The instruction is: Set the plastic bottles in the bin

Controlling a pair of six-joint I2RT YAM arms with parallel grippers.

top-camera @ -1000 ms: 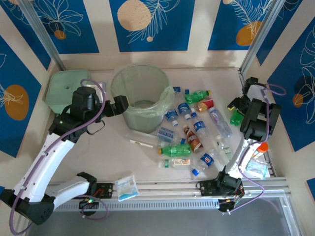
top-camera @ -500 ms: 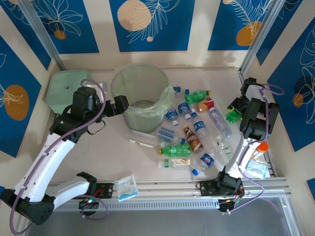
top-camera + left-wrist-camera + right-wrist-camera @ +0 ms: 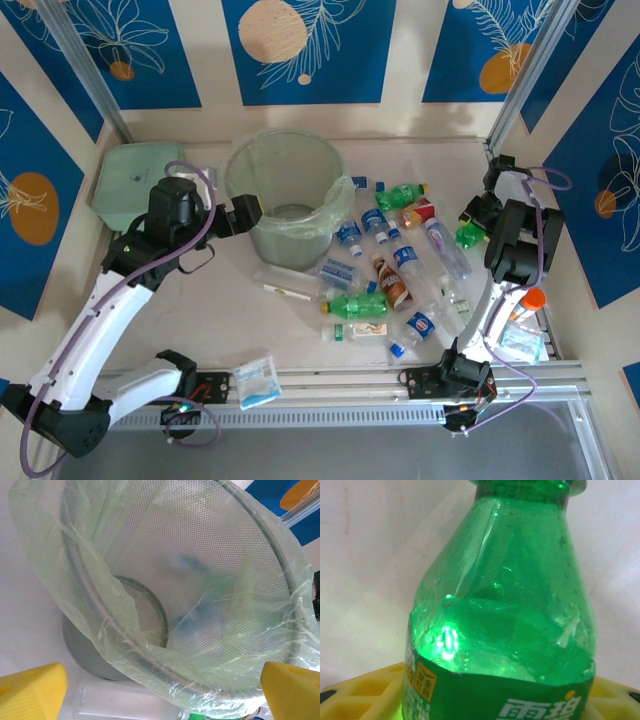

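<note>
Near edge: a flat white-and-blue packet (image 3: 256, 381) lies at 6 o'clock by the arm bases, not part of the job.
Middle tabletop: the plastic bottles (image 3: 392, 275) are scattered at centre and toward 3 o'clock, on their sides, waiting to be collected.
Right tool (image 3: 474, 226): at 3 o'clock, its yellow fingers (image 3: 360, 692) sit either side of a green bottle (image 3: 502, 625), label end between them and neck pointing away; it looks clamped on the bottle, ready to carry it over.
Left tool (image 3: 252, 212): at 9 o'clock, fingers wide apart and holding nothing, just beside the bin's wall, probably parked so the mouth stays free.
Bin (image 3: 272, 160): upright at 11 o'clock, bag liner (image 3: 150, 650) folded over the rim; blurred blue and green shapes show through its mesh wall.
Far corner: a square pale-green box (image 3: 128, 178) stands beyond, at 10 o'clock.
</note>
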